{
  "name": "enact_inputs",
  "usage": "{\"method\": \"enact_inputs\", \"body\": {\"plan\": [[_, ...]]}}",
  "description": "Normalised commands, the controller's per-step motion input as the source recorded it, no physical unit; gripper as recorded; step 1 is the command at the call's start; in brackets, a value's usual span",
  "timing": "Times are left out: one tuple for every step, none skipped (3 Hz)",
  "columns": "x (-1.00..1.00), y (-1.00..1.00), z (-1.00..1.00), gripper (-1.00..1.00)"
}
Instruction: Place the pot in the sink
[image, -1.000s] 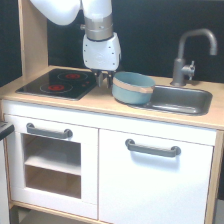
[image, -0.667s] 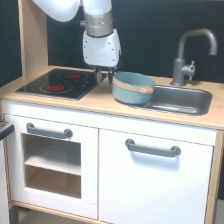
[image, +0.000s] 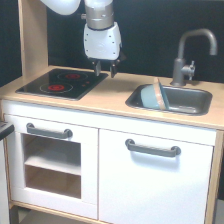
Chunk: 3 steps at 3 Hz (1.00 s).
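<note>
In the exterior view, the pot (image: 152, 96) lies tipped on its side inside the sink (image: 192, 102), at that view's left end of the basin, tan rim standing almost upright. The tool (image: 104, 67) hangs above the counter (image: 110, 97) beside the stovetop (image: 60, 83), its fingers apart and empty. The pot looks light, rigid and smooth (probably plastic); the rim is the likeliest hold.

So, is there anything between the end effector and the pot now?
Nothing visible. The end effector hangs open above the counter beside the stovetop, and the pot lies tilted on its side in the sink, with only bare counter between them.
</note>
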Motion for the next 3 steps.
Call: {"method": "enact_inputs", "body": {"plan": [[1.00, -0.02, 1.00, 0.85], [-0.08, 0.85, -0.64, 1.00], [0.62, -0.45, 1.00, 1.00]]}}
